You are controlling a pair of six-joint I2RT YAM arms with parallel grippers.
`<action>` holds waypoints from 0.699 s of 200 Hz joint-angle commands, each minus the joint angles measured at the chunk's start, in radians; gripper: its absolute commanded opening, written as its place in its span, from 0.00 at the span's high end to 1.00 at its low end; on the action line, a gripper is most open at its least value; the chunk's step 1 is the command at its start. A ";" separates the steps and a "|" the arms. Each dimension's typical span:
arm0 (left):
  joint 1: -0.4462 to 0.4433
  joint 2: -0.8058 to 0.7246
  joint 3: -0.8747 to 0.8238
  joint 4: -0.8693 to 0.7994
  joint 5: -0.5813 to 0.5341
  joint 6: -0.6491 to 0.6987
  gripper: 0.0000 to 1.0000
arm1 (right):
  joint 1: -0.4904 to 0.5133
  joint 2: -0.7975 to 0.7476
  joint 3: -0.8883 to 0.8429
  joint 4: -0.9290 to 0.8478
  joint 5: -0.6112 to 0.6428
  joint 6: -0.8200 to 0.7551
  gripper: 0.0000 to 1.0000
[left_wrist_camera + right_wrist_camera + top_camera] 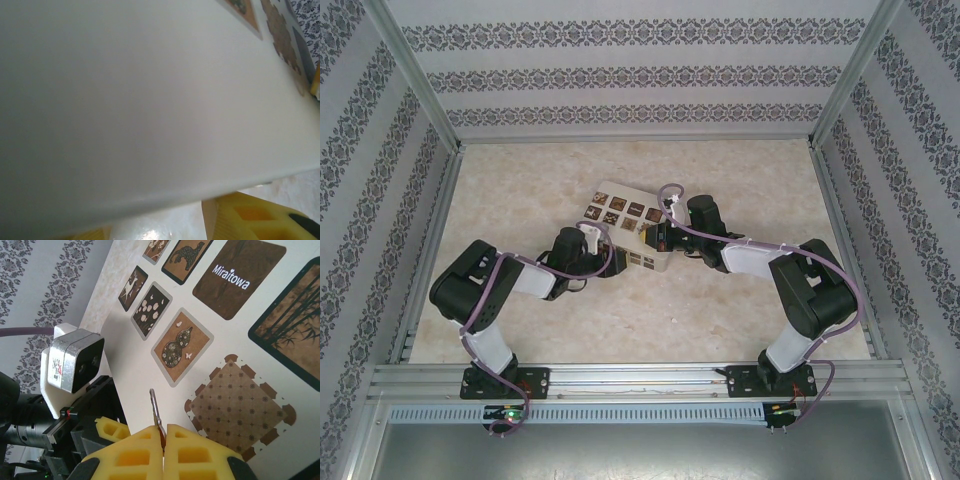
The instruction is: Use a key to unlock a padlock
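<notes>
A white box with dark patterned squares lies mid-table. My right gripper hangs just above its top, shut on a small silvery key whose blade pokes out past the yellow pads. My left gripper is at the box's near-left edge. In the left wrist view the box's plain white wall looms very close, and the yellow fingers stand apart below it with bare table between them. The padlock is hidden.
The left arm's wrist camera sits close beside the right gripper, at the box's edge. Patterned walls and aluminium posts enclose the marble tabletop. Both arms lean in toward the box.
</notes>
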 commanded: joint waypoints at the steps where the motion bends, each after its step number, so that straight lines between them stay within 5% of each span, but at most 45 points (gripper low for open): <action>1: -0.030 0.006 0.016 0.068 -0.001 -0.014 0.51 | -0.012 0.033 -0.001 -0.072 0.028 -0.025 1.00; 140: -0.043 0.033 0.058 0.029 -0.134 -0.158 0.60 | -0.010 0.027 0.002 -0.079 0.030 -0.018 1.00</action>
